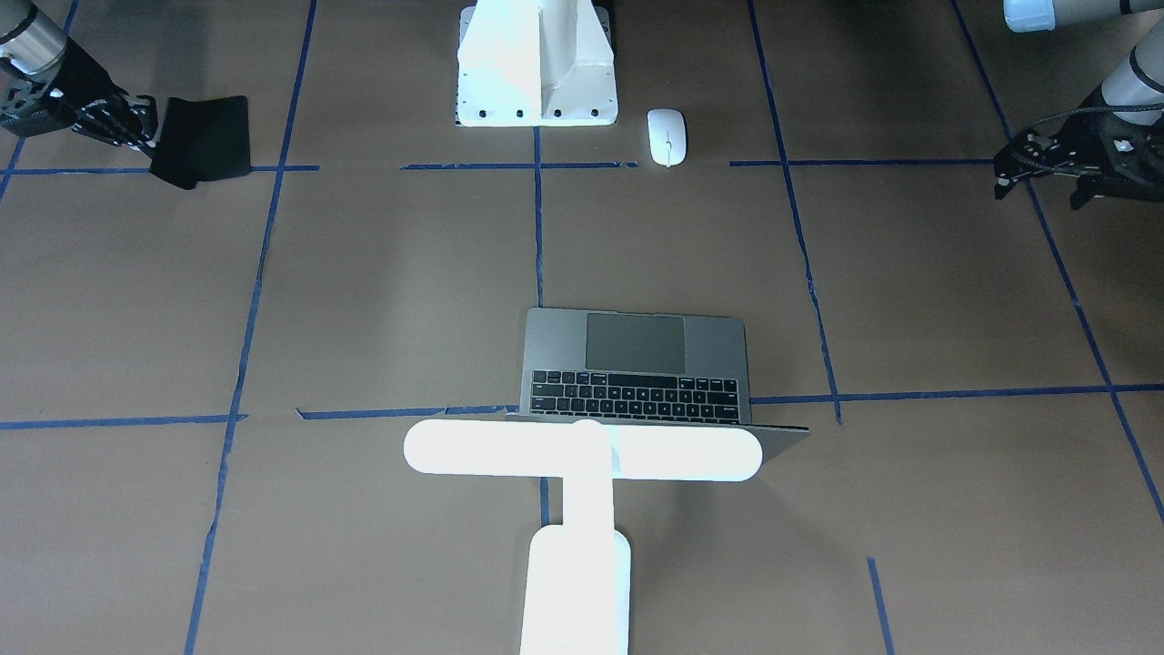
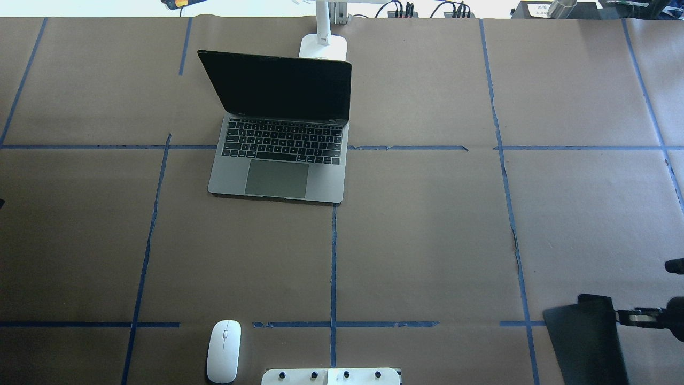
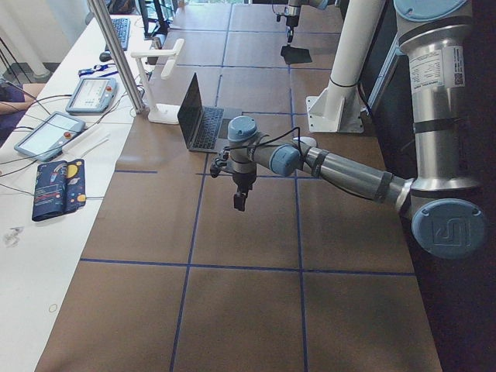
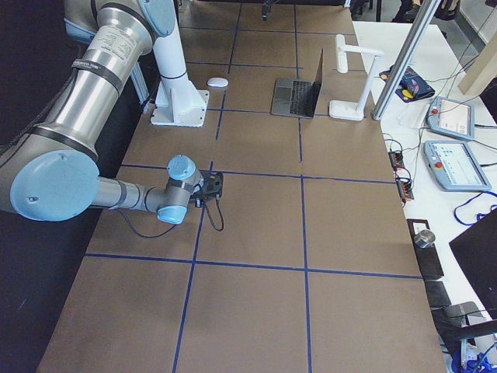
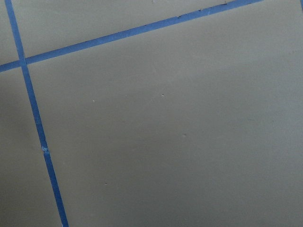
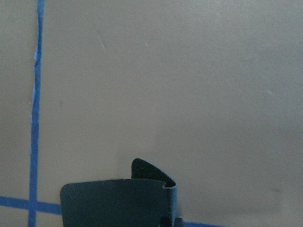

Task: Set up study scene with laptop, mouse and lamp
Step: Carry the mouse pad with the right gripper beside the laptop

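Observation:
The laptop (image 2: 278, 144) stands open at the table's far middle, its screen facing the robot; it also shows in the front view (image 1: 637, 364). The white lamp (image 1: 582, 455) stands just behind the laptop, its bar head over the lid's top edge. The white mouse (image 2: 224, 351) lies near the robot's base, left of the pedestal. My right gripper (image 2: 628, 316) is shut on the edge of a black mat (image 2: 585, 342), low over the table, and the mat curls in the right wrist view (image 6: 118, 203). My left gripper (image 1: 1041, 186) hangs open and empty above bare table at the left.
The white bolted pedestal (image 1: 536, 64) stands by the mouse. Blue tape lines (image 5: 38, 127) cross the brown table cover. A side bench beyond the lamp holds tablets (image 3: 89, 93) and cables.

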